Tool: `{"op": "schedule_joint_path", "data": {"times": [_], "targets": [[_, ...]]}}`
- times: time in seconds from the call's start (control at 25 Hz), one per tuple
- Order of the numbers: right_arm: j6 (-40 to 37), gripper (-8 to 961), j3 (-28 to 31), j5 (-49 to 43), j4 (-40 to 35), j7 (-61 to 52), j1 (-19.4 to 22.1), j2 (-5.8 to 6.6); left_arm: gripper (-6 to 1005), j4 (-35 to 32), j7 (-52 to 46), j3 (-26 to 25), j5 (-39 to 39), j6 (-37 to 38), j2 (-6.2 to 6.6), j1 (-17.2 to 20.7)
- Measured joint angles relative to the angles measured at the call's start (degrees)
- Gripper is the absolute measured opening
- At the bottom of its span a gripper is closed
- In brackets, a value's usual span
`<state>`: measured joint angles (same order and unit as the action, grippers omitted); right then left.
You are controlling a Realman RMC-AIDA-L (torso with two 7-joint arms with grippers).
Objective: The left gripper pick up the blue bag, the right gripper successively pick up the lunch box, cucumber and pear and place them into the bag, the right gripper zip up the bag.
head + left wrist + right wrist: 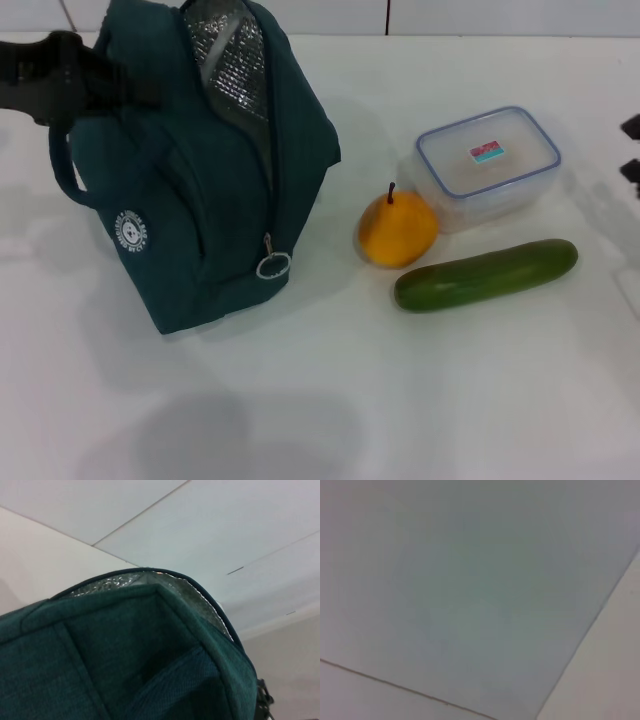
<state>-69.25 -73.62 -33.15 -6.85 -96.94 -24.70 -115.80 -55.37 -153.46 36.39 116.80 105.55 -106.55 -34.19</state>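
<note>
The blue bag [200, 190] stands tilted on the white table at the left, its top open and the silver foil lining showing. My left gripper [105, 85] reaches in from the upper left and is shut on the bag's top edge; the lower half of the left wrist view is filled by the bag. The pear [397, 232] sits right of the bag. The lunch box [490, 165] lies behind and to the right of the pear, and the cucumber [487, 273] in front of it. My right gripper [632, 148] shows only as two separated black tips at the right edge, open and empty.
The bag's metal ring zip-pull [273, 265] hangs on its front, facing the pear. One loop handle [62, 170] droops at the bag's left side. The white table [330, 400] stretches out in front of the things. The right wrist view shows only pale flat surfaces.
</note>
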Motion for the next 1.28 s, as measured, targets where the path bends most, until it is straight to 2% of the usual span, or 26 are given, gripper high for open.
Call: {"op": "schedule_joint_path", "data": {"times": [0.16, 0.44, 1.04, 1.28], "targets": [[5.64, 856, -2.69, -0.09, 0.09, -4.8, -3.33, -0.33, 44, 0.0, 0.37, -0.01, -0.03, -0.1, 0.0, -0.15], [10.36, 847, -5.82, 0.34, 0.1, -8.53, -7.4, -0.4, 44, 0.0, 0.7, 0.1, -0.02, -0.18, -0.01, -0.24], [16.19, 815, -8.37, 0.03, -0.39, -11.07, -12.87, -0.39, 44, -0.41, 0.88, -0.01, -0.14, -0.08, 0.16, -0.26], [16.65, 802, -8.76, -0.02, -0.56, -11.08, -13.62, -0.39, 44, -0.44, 0.88, -0.01, -0.18, -0.08, 0.16, -0.26]]}}
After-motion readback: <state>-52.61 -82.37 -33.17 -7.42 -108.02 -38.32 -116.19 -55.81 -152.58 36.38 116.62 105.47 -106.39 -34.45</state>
